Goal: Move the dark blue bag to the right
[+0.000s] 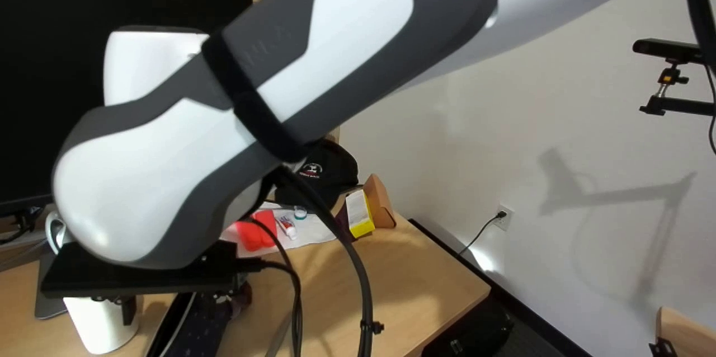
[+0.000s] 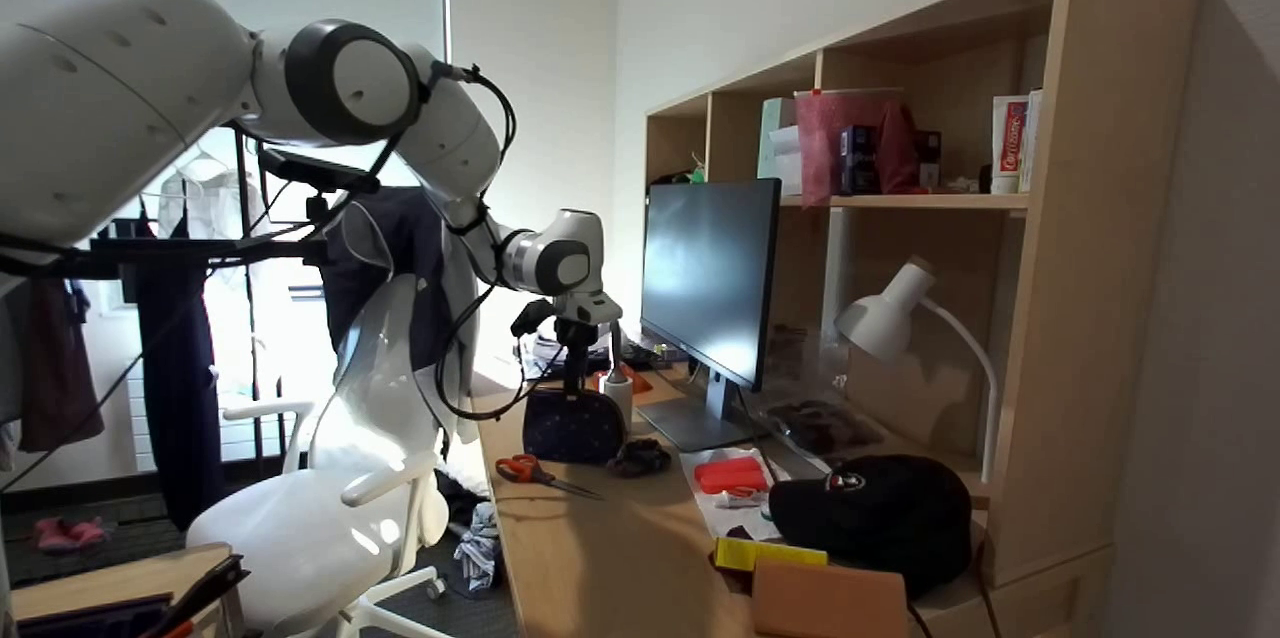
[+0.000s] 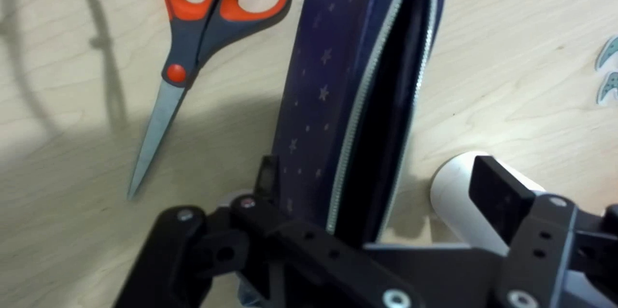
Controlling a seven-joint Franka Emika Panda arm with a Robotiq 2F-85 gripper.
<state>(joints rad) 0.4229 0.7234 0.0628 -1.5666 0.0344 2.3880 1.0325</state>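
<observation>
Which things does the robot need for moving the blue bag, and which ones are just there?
For the job:
dark blue bag, the thing to move
gripper, open, at the bag

Just there:
scissors
white cylinder beside the bag
black cap
monitor
white lamp

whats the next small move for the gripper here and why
I'd probably close the gripper gently: in the wrist view its fingers stand apart with the dark blue bag between them, and in an exterior view the fingertips appear to reach the bag's top. How deep they straddle it is hard to tell.
</observation>
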